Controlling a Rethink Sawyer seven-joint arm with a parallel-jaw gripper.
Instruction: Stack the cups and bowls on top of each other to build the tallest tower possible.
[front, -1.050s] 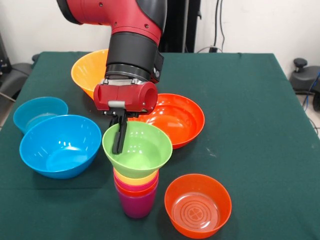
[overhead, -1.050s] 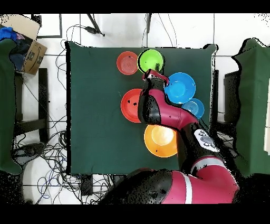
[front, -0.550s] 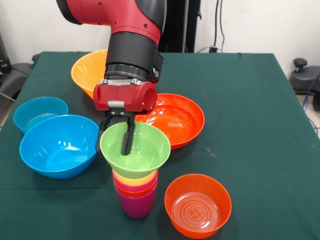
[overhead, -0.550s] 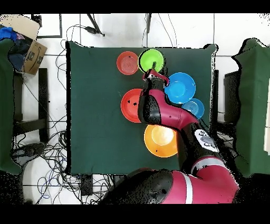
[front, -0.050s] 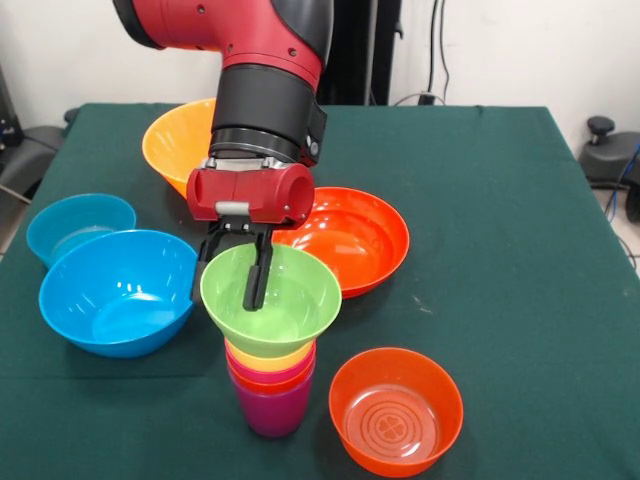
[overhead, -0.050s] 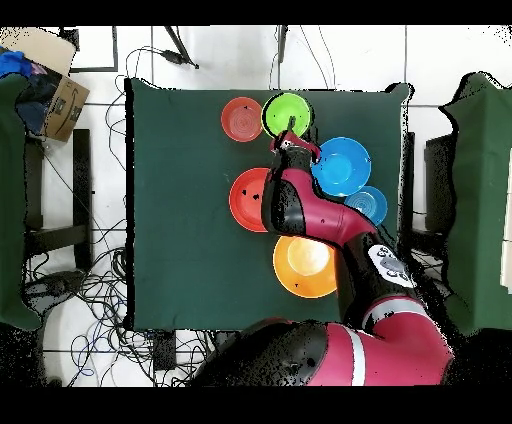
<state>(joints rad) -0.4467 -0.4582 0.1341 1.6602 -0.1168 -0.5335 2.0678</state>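
A small green bowl (front, -0.050s: 290, 300) (overhead, -0.050s: 284, 112) sits level on top of the tower (front, -0.050s: 271, 385), a nested column of cups with a purple base and crimson, orange and yellow rims showing. My gripper (front, -0.050s: 228, 278) (overhead, -0.050s: 292, 136) hangs open over the bowl's left rim. One finger is inside the bowl and the other is outside it, and neither presses the wall. The tower stands near the table's front edge in the front view.
Around the tower are a large blue bowl (front, -0.050s: 120, 290) (overhead, -0.050s: 341, 166), a small blue bowl (front, -0.050s: 78, 225), a wide red-orange bowl (front, -0.050s: 350, 235) (overhead, -0.050s: 247, 198), a small translucent orange bowl (front, -0.050s: 395, 410) (overhead, -0.050s: 241, 119) and an orange-yellow bowl (front, -0.050s: 175, 140) (overhead, -0.050s: 303, 265).
The gripper was shut on the green bowl's rim a second ago and has opened. The bowl settled slightly lower and to the left on the tower.
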